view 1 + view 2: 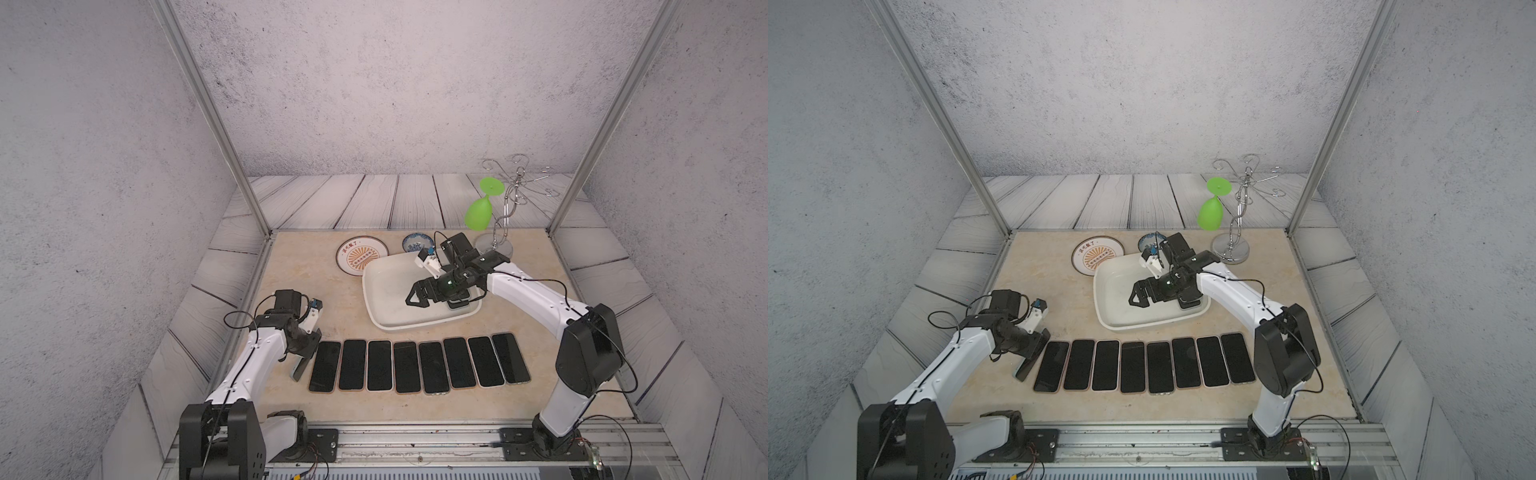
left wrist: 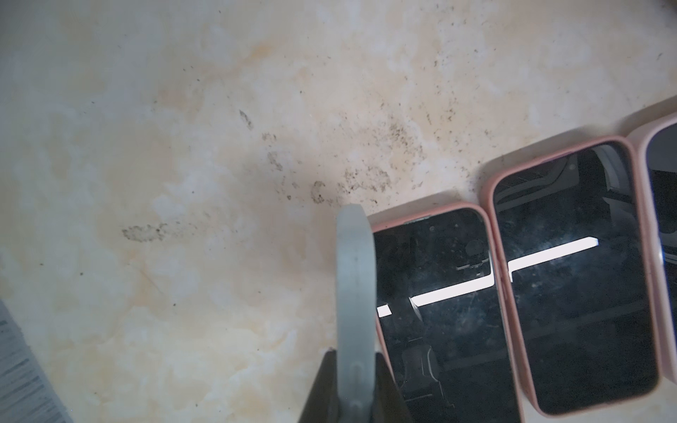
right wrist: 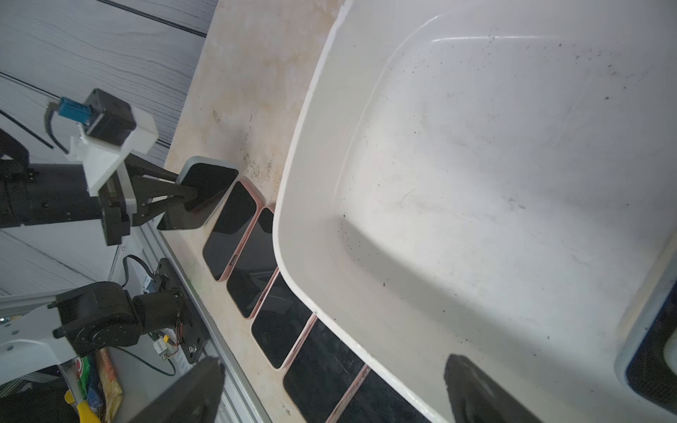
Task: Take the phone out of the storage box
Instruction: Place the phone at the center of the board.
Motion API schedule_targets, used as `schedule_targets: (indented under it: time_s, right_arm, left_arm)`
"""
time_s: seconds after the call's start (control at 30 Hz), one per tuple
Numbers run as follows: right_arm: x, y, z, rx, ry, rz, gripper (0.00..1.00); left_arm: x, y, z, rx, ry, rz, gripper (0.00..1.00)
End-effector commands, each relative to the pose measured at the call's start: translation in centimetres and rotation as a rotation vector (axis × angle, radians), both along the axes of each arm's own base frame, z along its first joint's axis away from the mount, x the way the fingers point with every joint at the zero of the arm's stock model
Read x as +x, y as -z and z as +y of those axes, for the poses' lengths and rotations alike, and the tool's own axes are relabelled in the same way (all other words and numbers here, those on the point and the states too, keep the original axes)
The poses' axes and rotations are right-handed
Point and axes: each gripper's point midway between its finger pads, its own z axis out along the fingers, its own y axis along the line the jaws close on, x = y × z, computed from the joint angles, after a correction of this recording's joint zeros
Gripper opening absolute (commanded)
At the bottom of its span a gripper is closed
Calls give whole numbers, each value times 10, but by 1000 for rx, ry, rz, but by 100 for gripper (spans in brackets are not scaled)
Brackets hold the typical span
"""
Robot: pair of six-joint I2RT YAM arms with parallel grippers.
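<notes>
Grey walls close in a pale marbled surface [image 1: 291, 270]. Your left tool [image 3: 185, 192] pinches a grey-cased phone [image 3: 207, 190], tilted up on its side at the left end of the row of phones [image 1: 407, 368]. Let go like that and I'd expect it to topple onto its neighbour. Your right tool [image 1: 417, 296] hangs spread over the storage box [image 1: 376, 299], where one phone [image 1: 459, 306] lies in the near right corner, mostly under the wrist. So close to the wall, it may slip from a shallow pinch, or the fingers may shove the box toward the row just near of it.
</notes>
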Motion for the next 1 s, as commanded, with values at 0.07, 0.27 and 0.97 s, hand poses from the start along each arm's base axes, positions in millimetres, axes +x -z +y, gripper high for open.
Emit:
schedule_targets:
  time_s: [0.07, 0.27, 0.97]
  right_arm:
    - [-1, -5, 4, 21, -14, 3, 99]
    - [-1, -2, 4, 20, -18, 7, 99]
    - [-4, 2, 8, 38, -28, 37, 99]
  left_arm:
    - [1, -2, 4, 21, 0, -7, 0]
    - [-1, 1, 6, 30, -1, -3, 0]
    - [16, 7, 44, 140, -147, -27, 48]
